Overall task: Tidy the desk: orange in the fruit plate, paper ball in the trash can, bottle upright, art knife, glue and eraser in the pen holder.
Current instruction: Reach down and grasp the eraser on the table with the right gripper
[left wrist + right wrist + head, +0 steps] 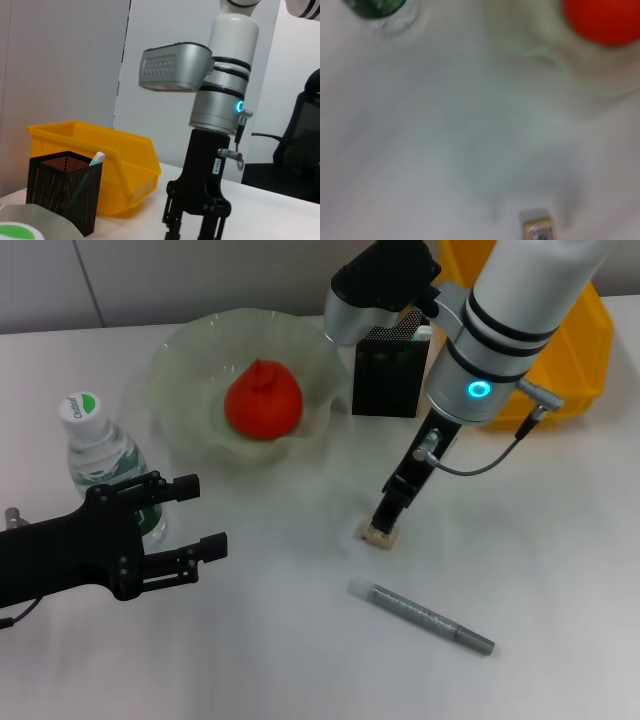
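Observation:
The orange [262,400] lies in the pale green fruit plate [180,360]. The bottle [100,455] stands upright at the left. My left gripper [195,515] is open and empty just to the right of the bottle. The beige eraser [381,533] lies on the table mid-desk. My right gripper [388,512] points down right over it, jaws apart in the left wrist view [192,225]. The right wrist view shows the eraser [538,229] on the table. The black mesh pen holder [390,370] stands behind, with the yellow trash can [570,360] to its right. The paper ball is out of view.
A grey pen-shaped stick [420,615] lies on the table in front of the eraser. A white and green stick [97,158] pokes out of the pen holder [62,192]. A dark chair [300,150] stands beyond the desk.

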`<move>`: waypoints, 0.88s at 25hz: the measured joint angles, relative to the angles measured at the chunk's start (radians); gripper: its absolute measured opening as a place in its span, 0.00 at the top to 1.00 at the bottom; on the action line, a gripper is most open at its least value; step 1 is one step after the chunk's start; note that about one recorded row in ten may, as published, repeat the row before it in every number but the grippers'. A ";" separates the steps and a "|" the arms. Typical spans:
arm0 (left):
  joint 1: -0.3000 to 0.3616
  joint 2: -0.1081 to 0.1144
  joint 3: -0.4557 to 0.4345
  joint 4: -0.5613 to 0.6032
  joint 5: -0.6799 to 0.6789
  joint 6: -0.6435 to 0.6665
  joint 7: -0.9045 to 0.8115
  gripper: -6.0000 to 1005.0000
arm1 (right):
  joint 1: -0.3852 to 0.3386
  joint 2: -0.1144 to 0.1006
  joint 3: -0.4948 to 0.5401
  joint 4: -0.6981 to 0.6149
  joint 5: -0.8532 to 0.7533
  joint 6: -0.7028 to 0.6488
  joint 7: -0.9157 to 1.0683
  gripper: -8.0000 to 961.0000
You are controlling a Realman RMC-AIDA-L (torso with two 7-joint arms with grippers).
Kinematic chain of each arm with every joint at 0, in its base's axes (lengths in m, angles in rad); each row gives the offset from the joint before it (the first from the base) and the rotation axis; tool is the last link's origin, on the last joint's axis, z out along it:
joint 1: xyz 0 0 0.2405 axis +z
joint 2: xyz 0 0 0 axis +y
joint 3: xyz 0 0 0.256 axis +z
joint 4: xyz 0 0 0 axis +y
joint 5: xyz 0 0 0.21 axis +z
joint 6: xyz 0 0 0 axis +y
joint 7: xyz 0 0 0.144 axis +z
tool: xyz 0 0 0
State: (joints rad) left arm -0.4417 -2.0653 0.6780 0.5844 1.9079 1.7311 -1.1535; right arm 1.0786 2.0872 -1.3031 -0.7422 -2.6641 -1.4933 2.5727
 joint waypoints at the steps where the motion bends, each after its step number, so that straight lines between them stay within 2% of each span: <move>1: 0.000 0.000 0.000 0.000 0.000 0.000 0.000 0.20 | 0.000 0.000 0.000 0.000 0.000 0.000 0.000 0.37; 6: 0.000 0.001 0.000 0.000 -0.002 -0.015 0.000 0.20 | 0.004 0.001 -0.045 0.037 0.028 0.062 0.002 0.37; 15: -0.004 -0.001 0.000 0.000 -0.006 -0.025 0.000 0.20 | 0.031 0.005 -0.219 0.090 0.089 0.147 0.050 0.37; 22: -0.005 -0.001 0.000 -0.008 -0.006 -0.025 0.000 0.20 | 0.028 0.005 -0.276 0.093 0.145 0.174 0.063 0.37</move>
State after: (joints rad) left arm -0.4464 -2.0663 0.6781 0.5768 1.9020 1.7056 -1.1535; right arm 1.1066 2.0924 -1.5791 -0.6493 -2.5194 -1.3192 2.6354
